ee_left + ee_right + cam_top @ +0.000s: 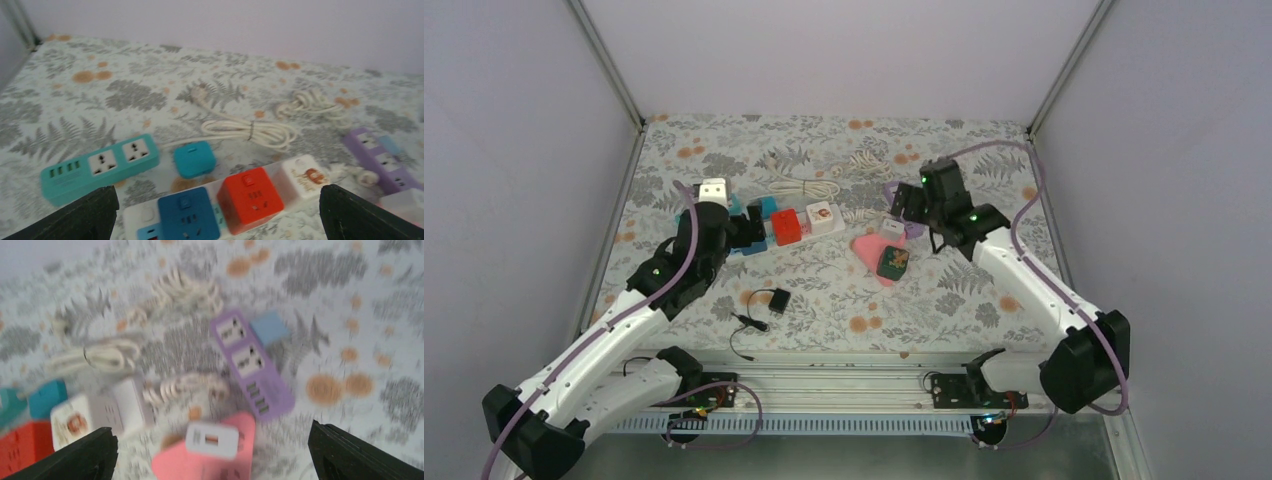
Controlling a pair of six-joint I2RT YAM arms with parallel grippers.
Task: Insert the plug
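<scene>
Two claws were found spread wide apart, with nothing held between the fingers of either. The left claw [218,207] was positioned high over a white power strip carrying blue and red cube modules [145,216], just beside a teal rectangular power strip [100,167]. The right claw [212,450] was positioned over a pink power strip [242,450] and near a purple power strip [252,367]. A small black plug with a thin black lead [777,299] was seen lying loose on the floral-patterned counter [984,160], well apart from both claws and from every socket. No insertion was judged to have been made. Grasping, transport and seating of the plug were judged outstanding. Which plug was intended could not be established with certainty.
</scene>
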